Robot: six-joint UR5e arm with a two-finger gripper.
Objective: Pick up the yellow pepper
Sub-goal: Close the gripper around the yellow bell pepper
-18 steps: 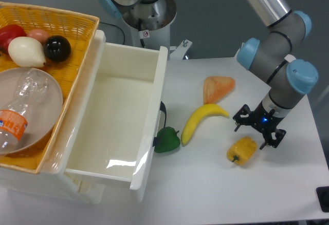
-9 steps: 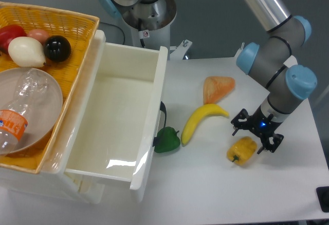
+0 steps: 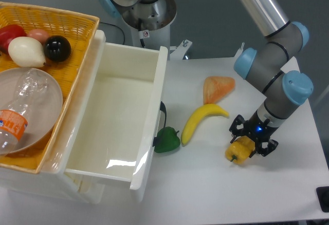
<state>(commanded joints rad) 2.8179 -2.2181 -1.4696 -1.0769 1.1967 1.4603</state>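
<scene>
The yellow pepper lies on the white table at the right, glossy and lumpy, its green stem pointing to the lower left. My gripper hangs straight over the pepper's upper right part, black fingers spread open on either side of it, low to the table. The pepper's far end is covered by the gripper. No finger visibly presses on the pepper.
A banana and an orange wedge lie left and behind the pepper. A green pepper rests against the open white drawer. A wicker basket holds produce, a plate and a bottle at the left.
The gripper has moved left and down from beside the yellow pepper's right end to directly over it. The pepper has shifted slightly to the left.
</scene>
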